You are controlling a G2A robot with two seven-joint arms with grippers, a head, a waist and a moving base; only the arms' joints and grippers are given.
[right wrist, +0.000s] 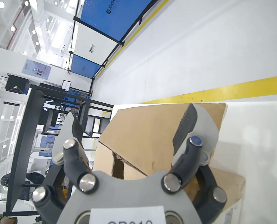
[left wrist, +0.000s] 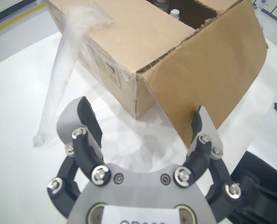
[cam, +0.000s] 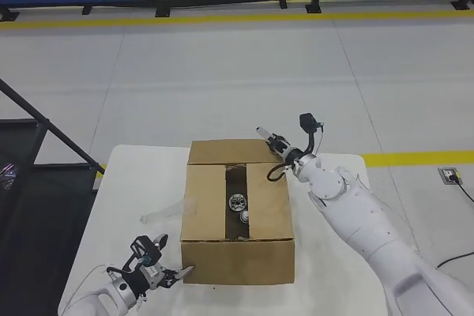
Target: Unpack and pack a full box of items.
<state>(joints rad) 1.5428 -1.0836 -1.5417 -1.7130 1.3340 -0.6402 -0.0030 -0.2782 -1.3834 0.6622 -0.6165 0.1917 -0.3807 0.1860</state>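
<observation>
A brown cardboard box stands mid-table with its side flaps folded in. A gap between them shows white-capped bottles inside. The far flap lies folded outward and the near flap hangs down the front. My left gripper is open, low at the box's near left corner, with one fingertip against the hanging flap's edge. At the far right corner my right gripper is open over the far flap, holding nothing.
A crumpled strip of clear tape hangs from the box's left top edge down to the white table. The table edge runs close behind the box. A black frame stands left of the table.
</observation>
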